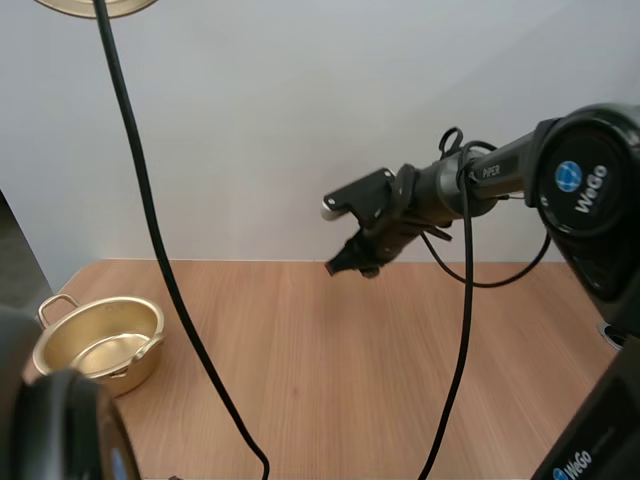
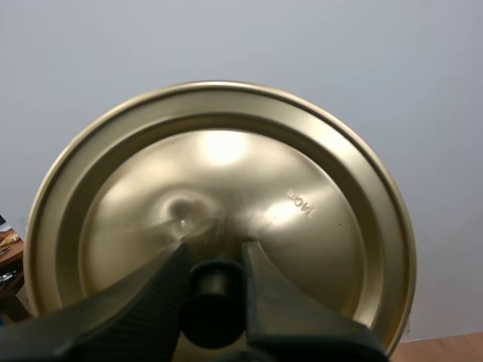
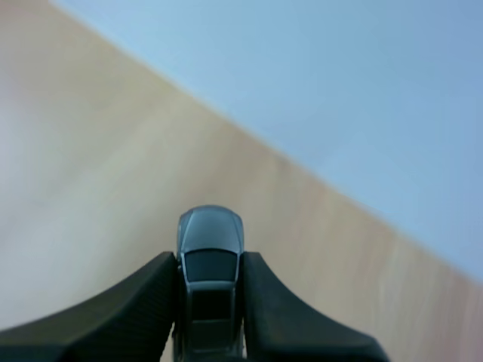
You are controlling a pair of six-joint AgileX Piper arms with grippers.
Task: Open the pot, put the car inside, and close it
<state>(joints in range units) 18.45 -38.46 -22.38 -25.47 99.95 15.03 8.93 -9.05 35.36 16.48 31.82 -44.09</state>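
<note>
Gripping the car: the small grey toy car (image 3: 210, 279) is pinched between the two fingers of the right gripper (image 3: 210, 260), one finger pressed to each flank. Its roof and windscreen face the wrist camera and its nose pokes out past the fingertips.
Car's place: it is up in the air above the table (image 1: 330, 380), clear of the wood and well apart from the pot.
Right gripper: in the high view the right gripper (image 1: 350, 262) hangs over the far middle of the table, near its back edge, pointing left and slightly down.
Pot: the golden pot (image 1: 145, 365) stands upright at the table's left side, uncovered, its shiny inside open to view. A loop handle (image 1: 55, 305) sticks out on its far-left side.
Lid: the golden lid (image 2: 226, 173) is off the pot and held high. The high view catches its edge (image 1: 95, 6) above and beyond the pot. Its knob side is turned toward the left wrist camera.
Left gripper: the left gripper (image 2: 215, 250) is clamped on the lid's black knob (image 2: 213, 298), with one finger on either side and the jaws only as far apart as the knob is wide.
Table: light wood, with a plain pale wall (image 1: 300, 100) behind it.
</note>
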